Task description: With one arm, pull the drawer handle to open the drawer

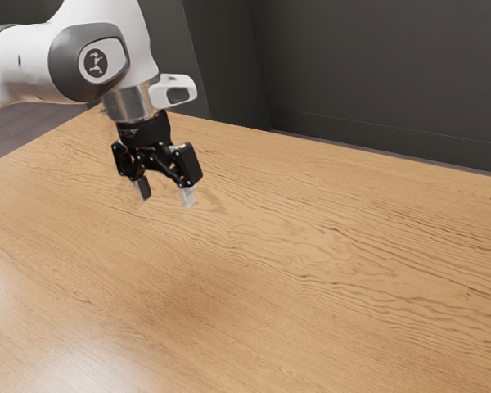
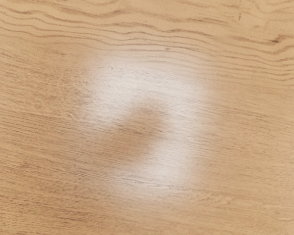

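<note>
The claw (image 1: pixel 165 194) hangs above the wooden tabletop (image 1: pixel 327 270), its 2 fingers (image 1: pixel 189 195) spread wide with nothing between them. The arm (image 1: pixel 65 53) is cut off by the exterior view's left and top edges, and the tabletop runs past the frame. Under the hand, the wrist view shows wood grain with a pale glare patch (image 2: pixel 122 93) and a dim, blurred shadow (image 2: pixel 137 133) inside it.

Soft overhead light, pale glare on table (image 2: pixel 137 93).
</note>
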Robot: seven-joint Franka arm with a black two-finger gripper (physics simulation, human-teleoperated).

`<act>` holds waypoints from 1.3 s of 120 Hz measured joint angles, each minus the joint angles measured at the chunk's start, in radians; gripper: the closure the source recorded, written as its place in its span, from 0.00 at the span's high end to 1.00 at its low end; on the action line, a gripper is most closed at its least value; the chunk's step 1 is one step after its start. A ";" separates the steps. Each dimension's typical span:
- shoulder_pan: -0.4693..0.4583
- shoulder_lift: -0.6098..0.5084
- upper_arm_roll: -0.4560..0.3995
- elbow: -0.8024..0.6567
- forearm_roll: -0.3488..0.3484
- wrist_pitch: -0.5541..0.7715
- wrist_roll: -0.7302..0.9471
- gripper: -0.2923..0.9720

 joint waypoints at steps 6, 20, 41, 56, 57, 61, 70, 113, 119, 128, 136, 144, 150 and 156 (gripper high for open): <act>0.000 0.001 -0.002 0.001 0.000 0.015 0.005 0.77; 0.000 -0.001 0.003 0.002 -0.010 0.039 0.014 0.77; 0.060 -0.107 -0.057 0.095 -0.045 0.036 -0.046 0.77; 0.202 -0.038 -0.226 0.095 -0.063 0.135 -0.187 0.77; 0.200 -0.022 -0.233 0.095 -0.065 0.151 -0.196 0.77; 0.135 0.032 -0.255 0.094 -0.075 0.216 -0.232 0.77; -0.171 0.083 -0.279 0.093 -0.100 0.349 -0.306 0.76; -0.240 -0.090 -0.249 -0.208 -0.568 0.682 -0.529 0.77; -0.246 -0.122 -0.249 -0.264 -0.612 0.728 -0.546 0.77; -0.261 -0.137 -0.250 -0.319 -0.652 0.800 -0.566 0.77; -0.279 -0.124 -0.255 -0.325 -0.678 0.858 -0.581 0.77; -0.300 -0.094 -0.257 -0.291 -0.690 0.901 -0.595 0.77; -0.314 -0.069 -0.260 -0.261 -0.694 0.924 -0.604 0.77; -0.322 -0.042 -0.268 -0.234 -0.695 0.942 -0.612 0.77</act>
